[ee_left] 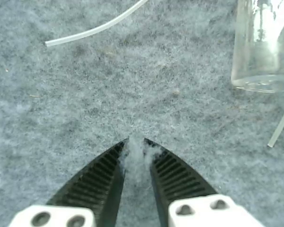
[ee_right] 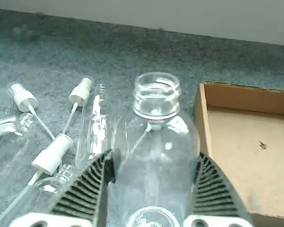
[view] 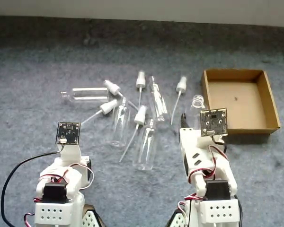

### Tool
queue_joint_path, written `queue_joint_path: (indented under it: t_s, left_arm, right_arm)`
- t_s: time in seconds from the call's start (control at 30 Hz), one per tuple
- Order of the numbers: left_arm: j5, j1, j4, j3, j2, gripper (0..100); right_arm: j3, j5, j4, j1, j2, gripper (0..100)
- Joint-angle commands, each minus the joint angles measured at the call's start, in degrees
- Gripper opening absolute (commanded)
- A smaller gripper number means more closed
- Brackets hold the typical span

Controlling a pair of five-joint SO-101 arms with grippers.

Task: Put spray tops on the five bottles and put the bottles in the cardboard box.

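Note:
My right gripper (ee_right: pixel 154 158) is shut on a clear bottle (ee_right: pixel 156 101) with an open neck and no spray top. In the high view this bottle (view: pixel 198 101) sits just left of the cardboard box (view: pixel 265 101), and the right gripper (view: pixel 191 119) is beside the box's near left corner. Several capless clear bottles lie on the carpet: one sideways (view: pixel 87 93), one (view: pixel 120 122), one (view: pixel 146 144) and one (view: pixel 158 100). Loose spray tops with tubes lie among them (view: pixel 112 87), (view: pixel 140 79), (view: pixel 181 84). My left gripper (ee_left: pixel 135 142) is shut and empty, low over bare carpet near a bottle's base (ee_left: pixel 262 52).
The grey carpet (view: pixel 38 71) covers the table. The box floor (ee_right: pixel 248 151) holds nothing. A spray top's thin tube (ee_left: pixel 92 30) lies ahead of the left gripper. Open carpet stretches at the far left and along the back.

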Motion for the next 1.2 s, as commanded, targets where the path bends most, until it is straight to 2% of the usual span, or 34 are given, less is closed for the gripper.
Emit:
queue_joint_path:
  t_s: [0.0,0.13,0.3,0.53,0.6,0.77,0.83,1.03,1.17]
  left_arm:
    - [-0.5,-0.1,0.2,1.1,-0.3,1]
    - [-0.5,-0.1,0.2,1.1,-0.3,1]
    - [-0.4,-0.1,0.2,1.1,-0.3,1]
    - [-1.0,-0.8,-0.5,0.8,-0.4,1]
    - [-5.4,-3.7,-3.3,1.1,-0.3,1]
    - [-29.6,-10.9,-11.7,1.1,-0.3,1]
    - [-35.2,-11.4,-13.2,1.1,-0.3,1]
    - [-35.8,-11.1,-13.4,0.2,-0.3,1]
    - [-35.7,-11.2,-13.4,-4.7,-0.2,1]
  right_arm:
    - [1.6,-0.5,-1.9,-0.3,-1.0,11.7]
    - [5.3,-0.5,-2.9,-0.3,-1.1,11.7]
    - [9.2,-0.6,-11.6,-0.3,-1.2,11.7]
    - [15.2,-0.6,-17.0,-0.2,-1.2,11.7]
    - [15.3,-0.6,-17.5,-0.2,-1.2,11.6]
    - [15.4,-0.6,-17.9,-0.2,-1.2,11.6]
    - [15.4,-0.6,-17.9,-0.2,-1.2,11.5]
    - [18.3,-0.6,-17.9,-0.3,-1.2,11.4]
    - [20.4,-0.6,-17.9,-0.3,-1.2,11.4]
